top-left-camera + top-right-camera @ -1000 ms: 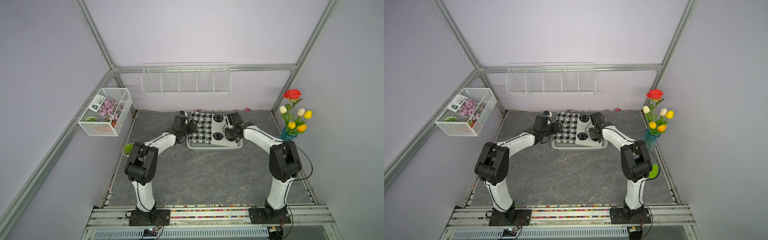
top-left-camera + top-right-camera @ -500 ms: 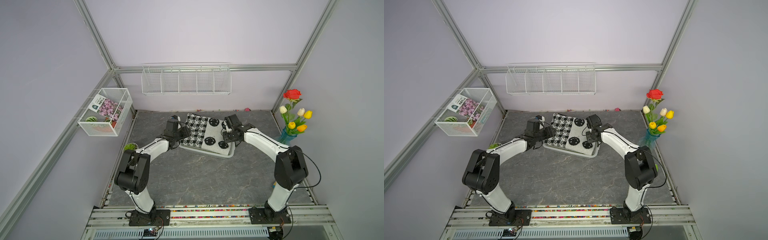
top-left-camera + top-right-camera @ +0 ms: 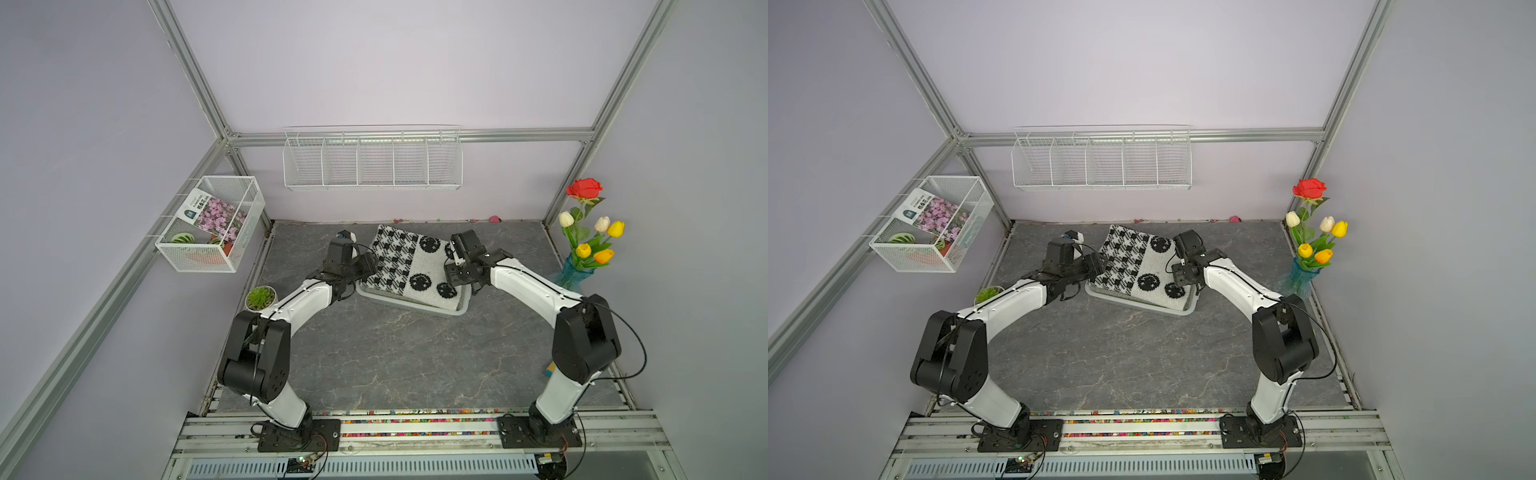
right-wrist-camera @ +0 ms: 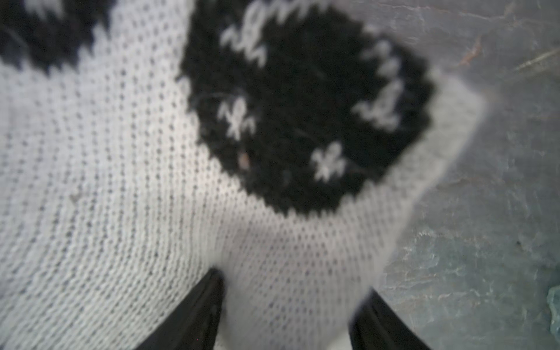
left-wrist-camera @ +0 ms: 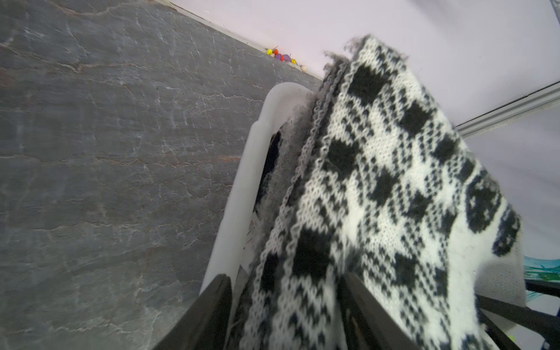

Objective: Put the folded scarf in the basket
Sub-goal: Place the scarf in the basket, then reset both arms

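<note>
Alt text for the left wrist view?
A folded black-and-white knitted scarf lies across a whitish thick-rimmed plastic basket, its near edge between the jaws of the left gripper. Beside it, grey marbled tabletop.

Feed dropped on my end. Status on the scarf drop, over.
Left gripper and right gripper each astride a scarf end, grip unclear. Scarf across basket, riding above its rim. No obstruction seen.

Basket (image 3: 415, 308) mostly under scarf (image 3: 411, 266)
</note>
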Robot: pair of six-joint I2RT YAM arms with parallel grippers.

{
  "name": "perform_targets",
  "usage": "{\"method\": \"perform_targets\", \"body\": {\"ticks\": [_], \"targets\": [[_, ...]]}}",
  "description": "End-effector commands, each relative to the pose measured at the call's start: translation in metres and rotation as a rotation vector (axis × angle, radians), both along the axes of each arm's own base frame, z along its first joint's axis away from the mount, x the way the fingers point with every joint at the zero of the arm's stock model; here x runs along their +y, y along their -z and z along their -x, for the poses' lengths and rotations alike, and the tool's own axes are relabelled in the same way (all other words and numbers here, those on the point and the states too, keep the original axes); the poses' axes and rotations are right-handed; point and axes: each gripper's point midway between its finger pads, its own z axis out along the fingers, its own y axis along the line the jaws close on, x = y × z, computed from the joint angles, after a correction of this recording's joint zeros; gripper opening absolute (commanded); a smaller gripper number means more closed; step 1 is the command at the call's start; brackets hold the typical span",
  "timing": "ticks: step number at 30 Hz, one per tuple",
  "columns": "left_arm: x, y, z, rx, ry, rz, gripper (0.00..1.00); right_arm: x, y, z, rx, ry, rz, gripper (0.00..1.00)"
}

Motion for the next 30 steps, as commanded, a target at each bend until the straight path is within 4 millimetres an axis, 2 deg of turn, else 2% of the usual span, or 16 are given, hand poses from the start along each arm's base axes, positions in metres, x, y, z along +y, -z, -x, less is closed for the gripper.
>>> {"method": "perform_targets", "body": {"ticks": [1,4,9,13,15,18,20,22,25,27,30], "targets": [[0.012,-0.006,0.009,0.005,-0.025,-0.029,0.63,-0.016,-0.020,0.002,-0.054,0.040,0.029,0.76],[0.017,-0.014,0.014,-0.007,-0.037,-0.036,0.65,-0.021,-0.036,0.006,-0.090,0.049,0.029,0.84],[0.028,-0.034,0.026,-0.042,-0.067,-0.047,0.68,-0.031,-0.066,0.026,-0.162,0.061,-0.009,0.85],[0.039,-0.054,0.046,-0.100,-0.074,-0.057,0.70,-0.036,-0.088,0.051,-0.243,0.031,-0.058,0.87],[0.047,-0.060,0.057,-0.133,-0.076,-0.086,0.71,-0.041,-0.094,0.062,-0.284,0.018,-0.076,0.99],[0.068,-0.059,0.071,-0.176,-0.129,-0.151,0.72,-0.049,-0.091,0.077,-0.357,-0.006,-0.079,0.99],[0.083,-0.051,0.078,-0.208,-0.151,-0.237,0.75,-0.057,-0.085,0.080,-0.427,-0.007,-0.055,0.99],[0.100,-0.035,0.081,-0.240,-0.188,-0.335,0.79,-0.072,-0.073,0.079,-0.492,0.036,-0.009,0.99],[0.128,-0.007,0.083,-0.294,-0.295,-0.457,0.88,-0.092,-0.045,0.075,-0.560,0.058,0.082,0.99],[0.140,-0.006,0.083,-0.318,-0.345,-0.503,0.91,-0.105,-0.030,0.073,-0.589,0.104,0.126,0.98],[0.154,-0.015,0.085,-0.363,-0.378,-0.574,0.92,-0.111,-0.029,0.069,-0.642,0.092,0.156,0.98]]}}
